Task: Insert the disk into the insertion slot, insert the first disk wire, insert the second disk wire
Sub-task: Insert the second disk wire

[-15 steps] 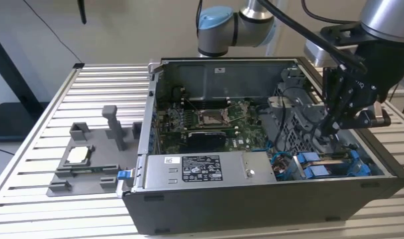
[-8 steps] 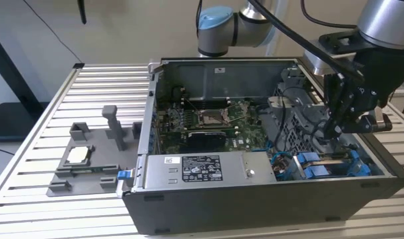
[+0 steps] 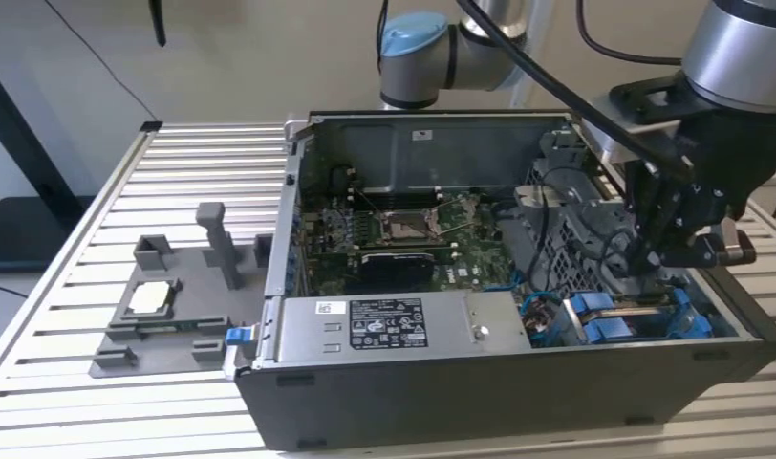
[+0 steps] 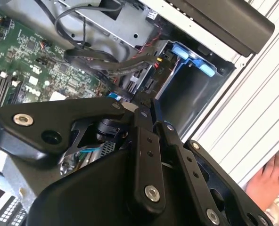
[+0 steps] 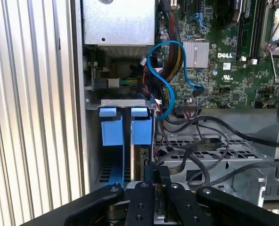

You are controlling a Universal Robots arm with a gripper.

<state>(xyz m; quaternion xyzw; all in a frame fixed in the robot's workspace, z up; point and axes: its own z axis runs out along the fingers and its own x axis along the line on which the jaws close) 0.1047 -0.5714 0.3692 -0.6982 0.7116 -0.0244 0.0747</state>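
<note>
Blue-framed disk (image 5: 140,131) inside insertion slot (image 5: 112,174)

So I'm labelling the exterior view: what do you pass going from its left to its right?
Grey parts tray → labelled power-supply box inside the open computer case → blue drive carriers → gripper.
</note>
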